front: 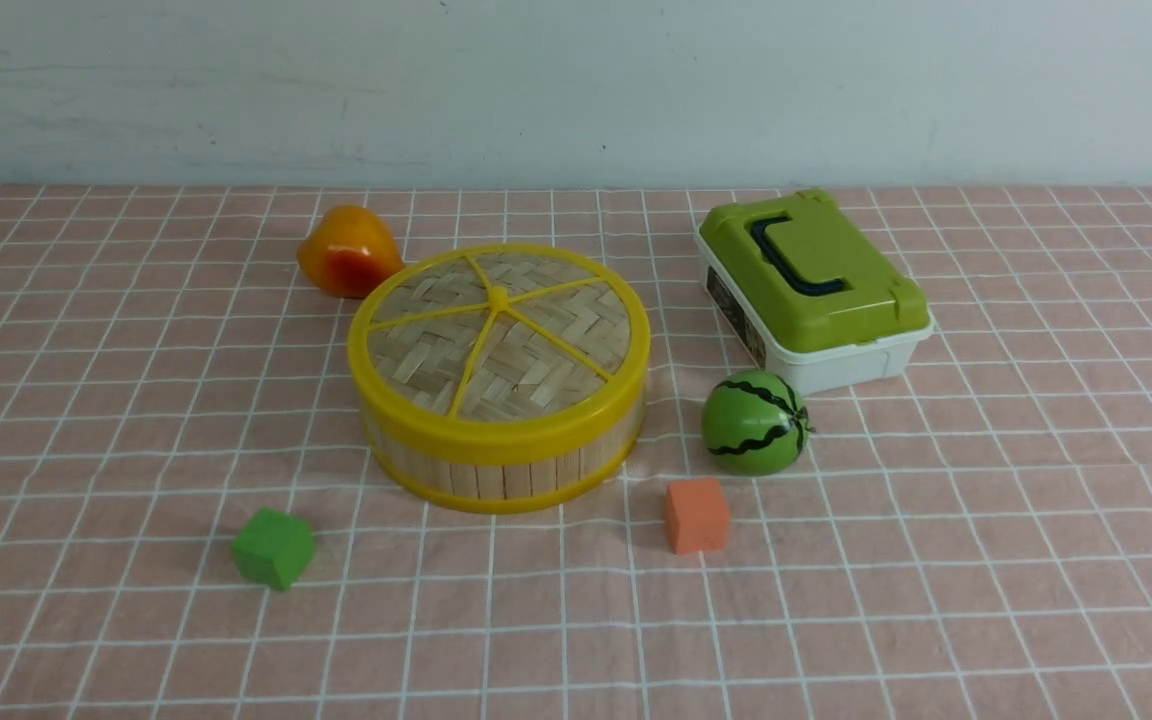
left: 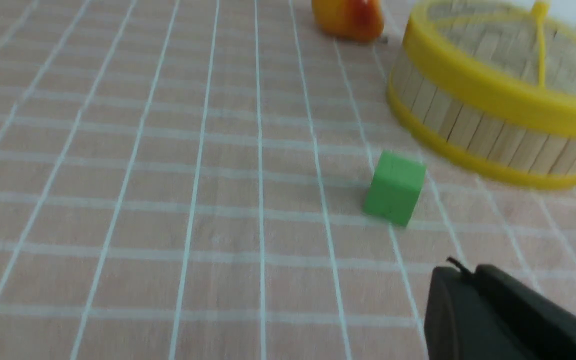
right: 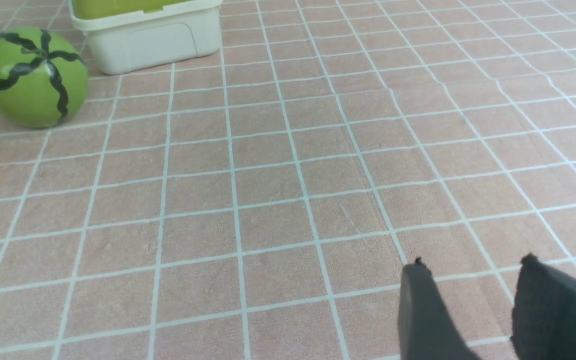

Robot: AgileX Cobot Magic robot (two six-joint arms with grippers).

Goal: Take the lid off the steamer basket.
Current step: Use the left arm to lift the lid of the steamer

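Observation:
The lid (front: pixel 500 335), a woven bamboo disc with a yellow rim, spokes and centre knob, sits on the steamer basket (front: pixel 501 470) at the table's middle. Its pale slats and yellow rings also show in the left wrist view (left: pixel 473 130), with the lid (left: pixel 498 55) on top. Neither gripper shows in the front view. My left gripper (left: pixel 460 272) is shut and empty, low over the cloth, short of the basket. My right gripper (right: pixel 473 262) is open and empty over bare cloth, well away from the basket.
A green cube (front: pixel 274 547) lies front left of the basket, an orange cube (front: pixel 697 514) and a toy watermelon (front: pixel 755 422) front right. An orange-yellow fruit (front: pixel 347 251) sits behind the basket. A white box with green lid (front: pixel 811 288) stands at the right.

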